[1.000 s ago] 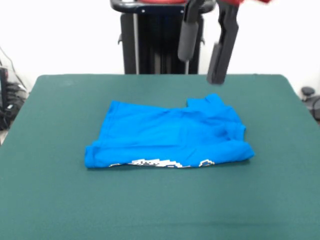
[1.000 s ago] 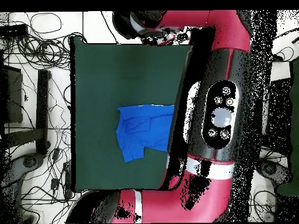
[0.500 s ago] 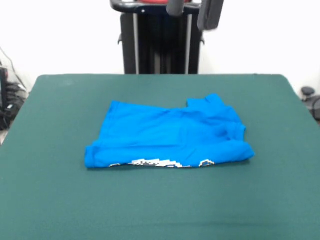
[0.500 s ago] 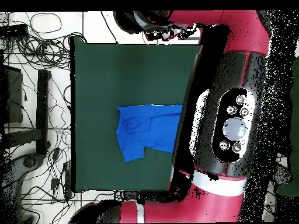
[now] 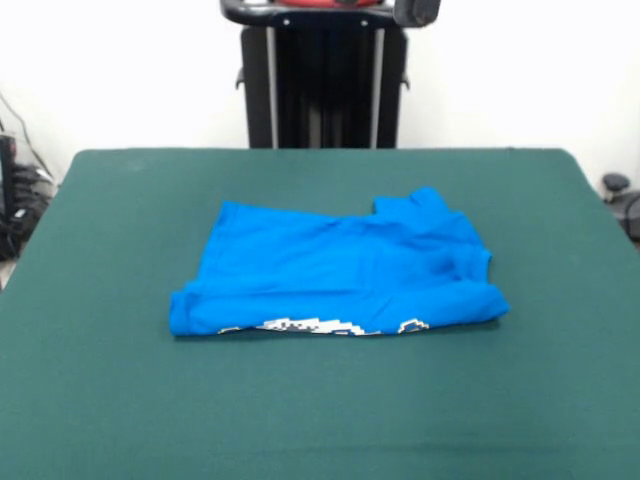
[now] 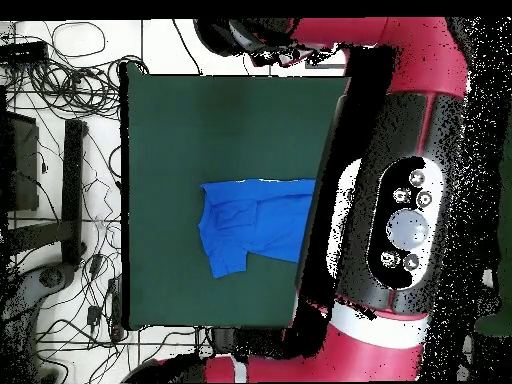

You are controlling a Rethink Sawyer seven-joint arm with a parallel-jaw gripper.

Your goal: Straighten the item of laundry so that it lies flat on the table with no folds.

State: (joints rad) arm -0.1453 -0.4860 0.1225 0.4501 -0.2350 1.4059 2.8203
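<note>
Dark green felt covers the table point(image 5: 120, 400), which fills most of the front view, with a white wall behind it. On this table lies the item of laundry point(image 5: 335, 270), a bright blue T-shirt, a little right of the middle in the front view. It is folded over on itself, so the upper layer is plain blue, and along its near edge a narrow strip of the white, black and yellow graphic point(image 5: 320, 326) shows from under the fold. One sleeve sticks out at the far right corner of the shirt, and the cloth has soft wrinkles near the right end. The shirt is well apart from all table edges in the front view.

At the top edge of the front view only a dark tip of the gripper point(image 5: 417, 12) is visible, high above the table and far from the shirt; I cannot tell if it is released or clenched. From overhead, the red and black arm point(image 6: 400, 200) covers one side of the table point(image 6: 200, 130) and hides a part of the shirt point(image 6: 245, 230). Cables point(image 6: 60, 70) lie on the floor beside the table.
</note>
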